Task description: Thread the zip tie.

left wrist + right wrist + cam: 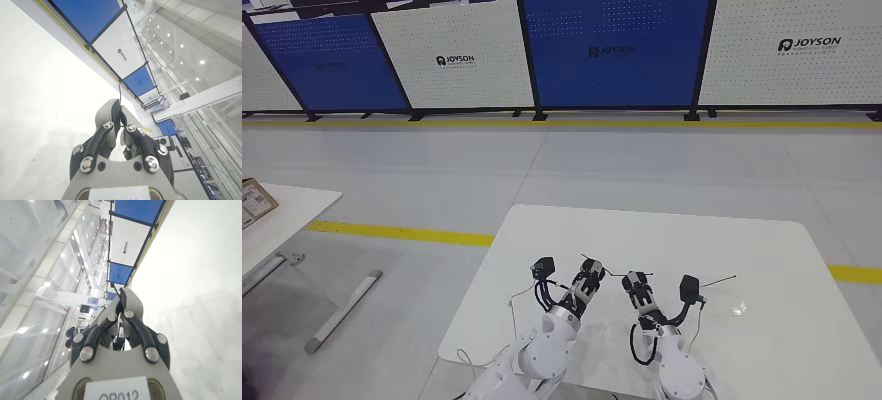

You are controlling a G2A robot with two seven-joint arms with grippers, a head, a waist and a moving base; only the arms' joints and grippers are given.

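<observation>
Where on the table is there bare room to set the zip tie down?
Crowded at the near edge, where left gripper and right gripper pinch the zip tie. Bare: the table beyond them, up to its far edge.

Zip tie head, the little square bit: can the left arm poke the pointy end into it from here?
Probably yes. The left end effector pinches the pointy end, tip sticking out free; the right end effector holds the head poking out too. Nothing blocks the gap between them.

2 grippers: left gripper (120, 106), right gripper (121, 294). 2 white tables: work table (732, 245), side table (297, 205). 1 zip tie (119, 91) end per gripper; can't tell if 1 tie or 2.
</observation>
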